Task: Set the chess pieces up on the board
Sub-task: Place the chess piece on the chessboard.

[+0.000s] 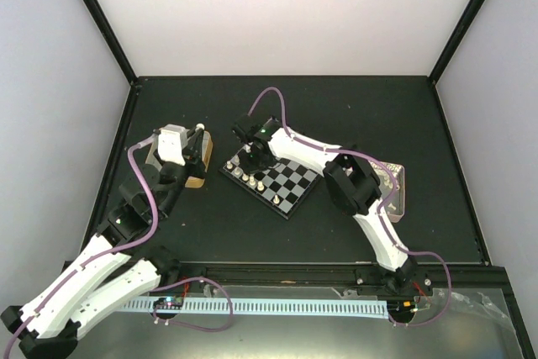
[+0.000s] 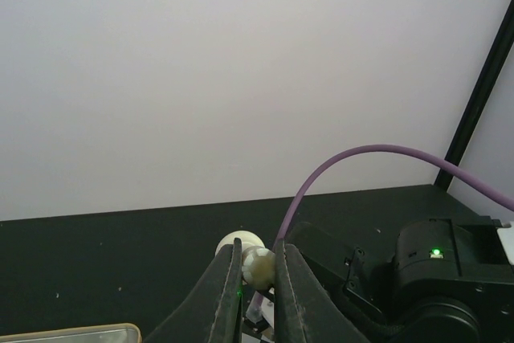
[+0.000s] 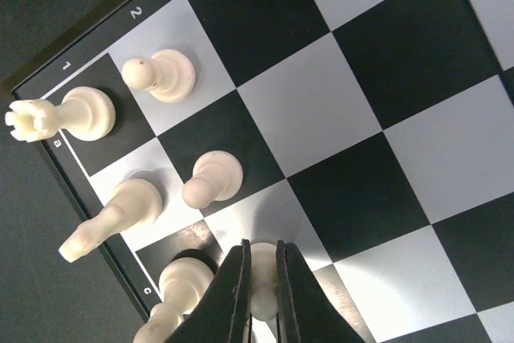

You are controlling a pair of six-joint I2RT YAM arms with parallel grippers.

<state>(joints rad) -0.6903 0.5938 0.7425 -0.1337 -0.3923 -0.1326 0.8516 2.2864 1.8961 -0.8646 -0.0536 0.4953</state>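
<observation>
Left of the board [image 1: 296, 182], clamps a cream-white piece [image 2: 259, 266] in the left end effector [image 2: 258, 255]. Over the board's left edge, pinches another cream-white piece [image 3: 262, 267] in the right end effector [image 3: 262, 251], just beside several chess pieces [image 3: 213, 180] standing in two rows along that edge.

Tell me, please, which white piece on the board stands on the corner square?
The rook, with the notched top: it stands on the dark corner square of the board, by the marks a and 1. The rest stand further along.
</observation>
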